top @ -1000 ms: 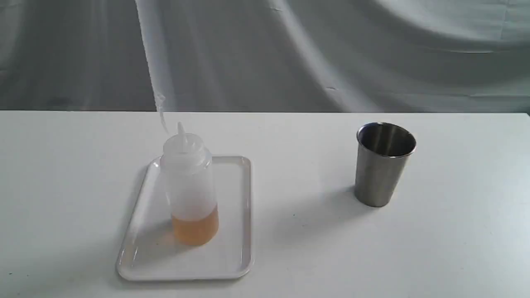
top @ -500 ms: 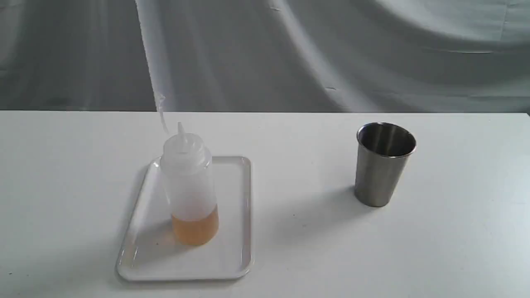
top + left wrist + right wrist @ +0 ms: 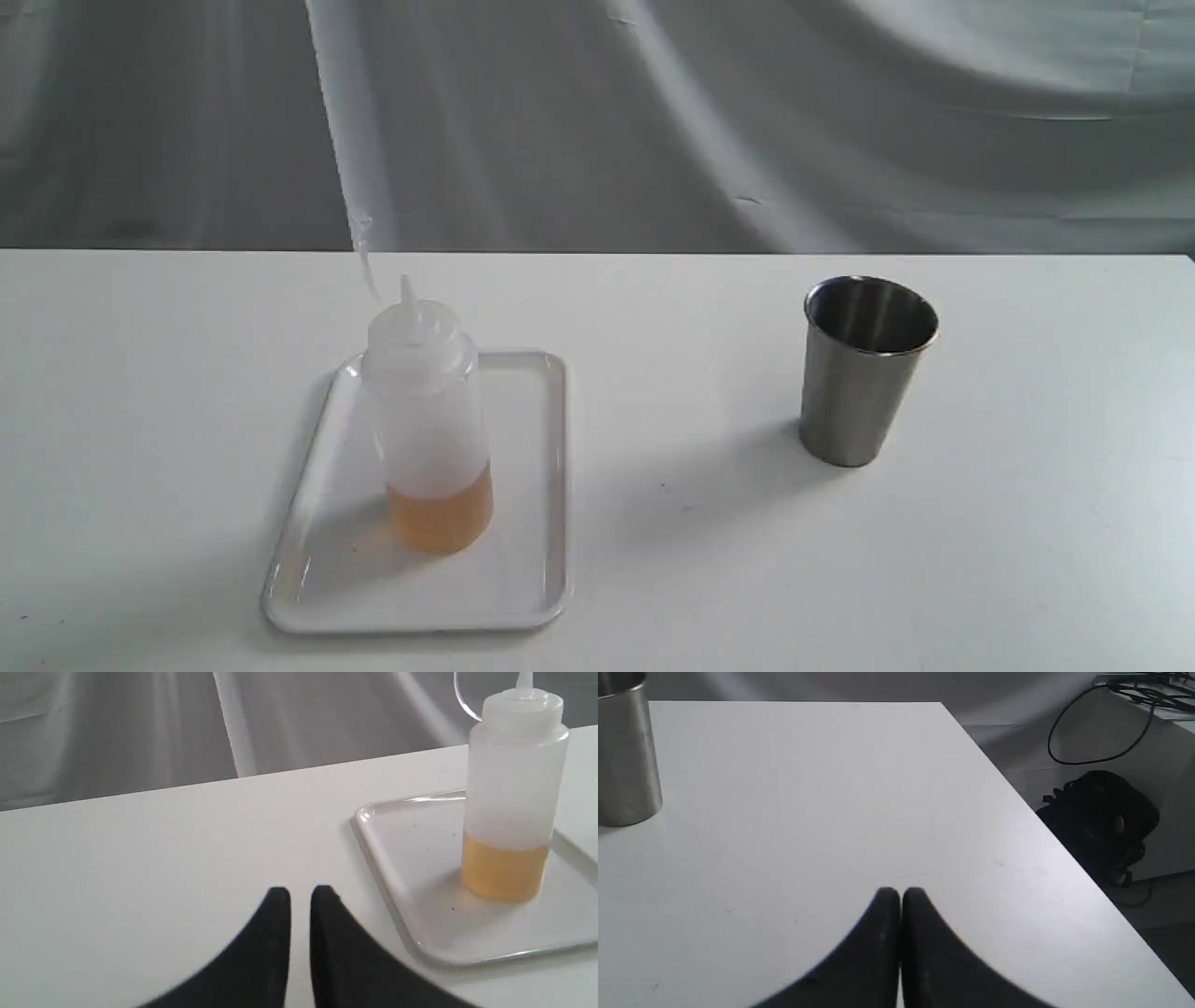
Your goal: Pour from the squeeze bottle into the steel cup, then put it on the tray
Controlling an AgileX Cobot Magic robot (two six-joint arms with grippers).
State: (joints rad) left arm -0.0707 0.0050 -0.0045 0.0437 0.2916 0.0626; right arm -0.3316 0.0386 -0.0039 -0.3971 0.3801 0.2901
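The bottle (image 3: 425, 420) stands upright on the tray (image 3: 558, 485), amber liquid at its bottom. Its thin strap is cut off in the left wrist view. The cup (image 3: 864, 373) (brushed steel, tapered, rolled rim) stands well apart on the white table (image 3: 700, 579). The left gripper (image 3: 301, 896) hangs over the table near the glossy tray's corner, jaws a thin slit apart, empty. The right gripper (image 3: 901, 896) is empty too, jaws pressed together, with the cup partly out of its view. A black bag (image 3: 1104, 816) sits beyond the table's edge.
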